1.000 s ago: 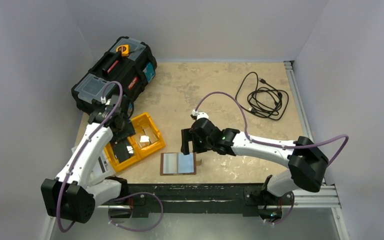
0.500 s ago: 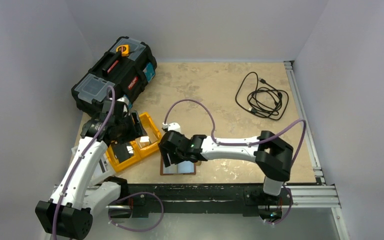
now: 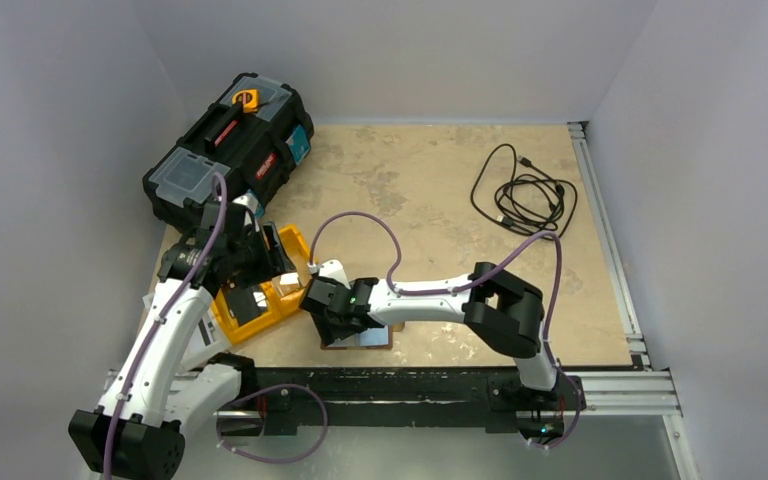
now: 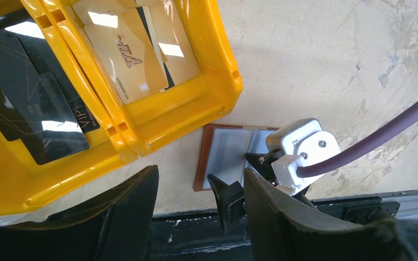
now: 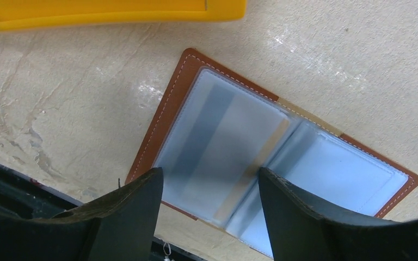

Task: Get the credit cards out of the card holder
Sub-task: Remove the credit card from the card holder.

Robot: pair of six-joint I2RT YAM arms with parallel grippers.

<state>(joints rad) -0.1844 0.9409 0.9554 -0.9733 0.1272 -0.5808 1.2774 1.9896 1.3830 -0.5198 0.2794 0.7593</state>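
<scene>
My right gripper (image 5: pixel 208 176) hangs open, holding nothing, over the open card holder (image 5: pixel 223 136) at six o'clock on the table (image 3: pixel 440 190). The left gripper (image 4: pixel 196 182) gapes empty above the orange tray (image 4: pixel 217 103). I fear pinching pocket, not card, and dragging the whole holder.

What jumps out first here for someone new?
The open brown leather card holder with pale blue sleeves lies flat at the table's near edge, the right gripper's open fingers poised over one half. Beside it sits a yellow plastic tray of gold and black cards; a black toolbox stands far left.
</scene>
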